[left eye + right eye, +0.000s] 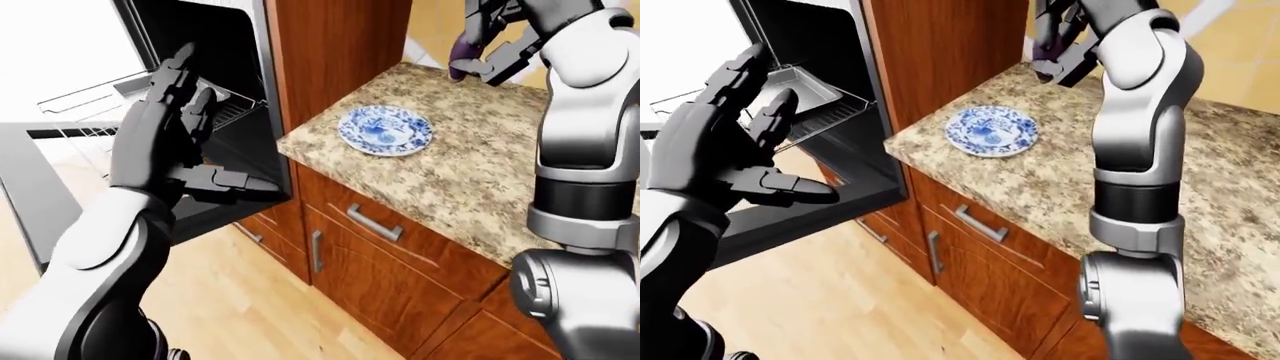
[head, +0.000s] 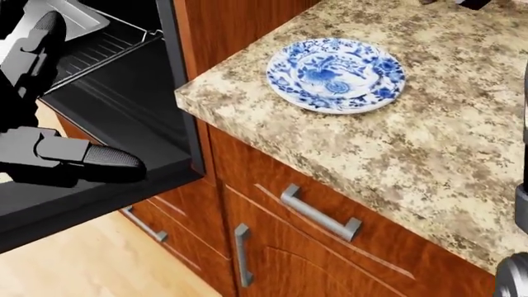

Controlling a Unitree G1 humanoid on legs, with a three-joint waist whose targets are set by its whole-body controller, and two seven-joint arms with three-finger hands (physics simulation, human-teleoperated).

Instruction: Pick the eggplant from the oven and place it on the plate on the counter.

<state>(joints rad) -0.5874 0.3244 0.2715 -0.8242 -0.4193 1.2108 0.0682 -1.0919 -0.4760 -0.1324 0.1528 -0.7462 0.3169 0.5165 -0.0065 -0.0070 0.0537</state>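
The purple eggplant hangs in the air at the top of the left-eye view, with my right hand shut on it, above the counter and up-right of the plate. Most of the eggplant is hidden by the fingers. The blue-and-white plate lies bare on the speckled counter near its left corner. My left hand is open with fingers spread, raised before the open oven and holding nothing.
The oven door hangs open at the left, with a wire rack and a metal tray inside. Wooden cabinets with metal handles sit under the counter. A tall wood panel stands between oven and counter.
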